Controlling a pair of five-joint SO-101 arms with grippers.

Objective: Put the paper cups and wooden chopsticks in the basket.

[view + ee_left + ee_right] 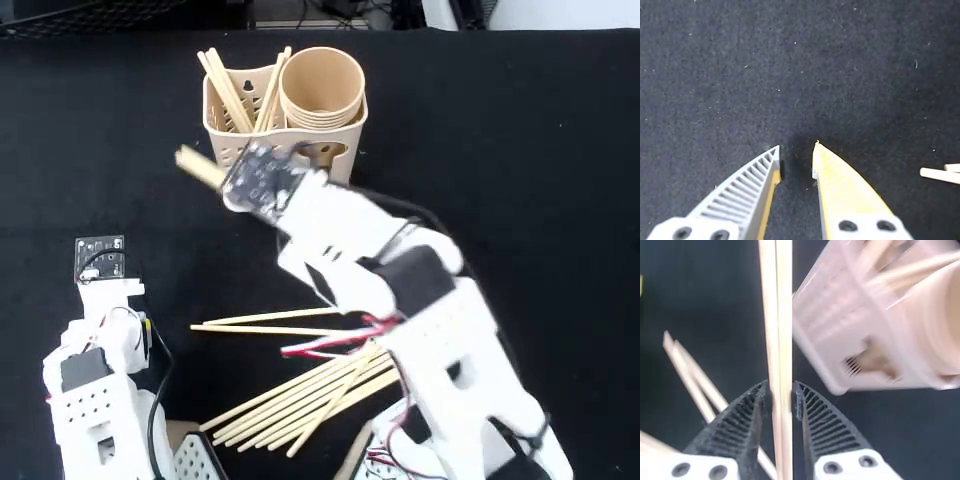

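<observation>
A beige basket (300,145) stands at the back of the black table. It holds several chopsticks (232,95) and a stack of paper cups (322,85). Just in front of the basket, my right gripper (781,390) is shut on a pair of wooden chopsticks (776,330), and one end (197,166) sticks out to the left. In the right wrist view the basket (855,335) is close beside them. Several loose chopsticks (305,400) lie near the front, with two more (270,322) above them. My left gripper (796,148) stands slightly open over bare cloth, holding nothing.
The left arm (95,350) sits at the front left, away from the chopstick pile. The right arm (400,290) stretches diagonally from the front right toward the basket, over the loose chopsticks. Chopstick tips (940,172) show at the edge of the left wrist view.
</observation>
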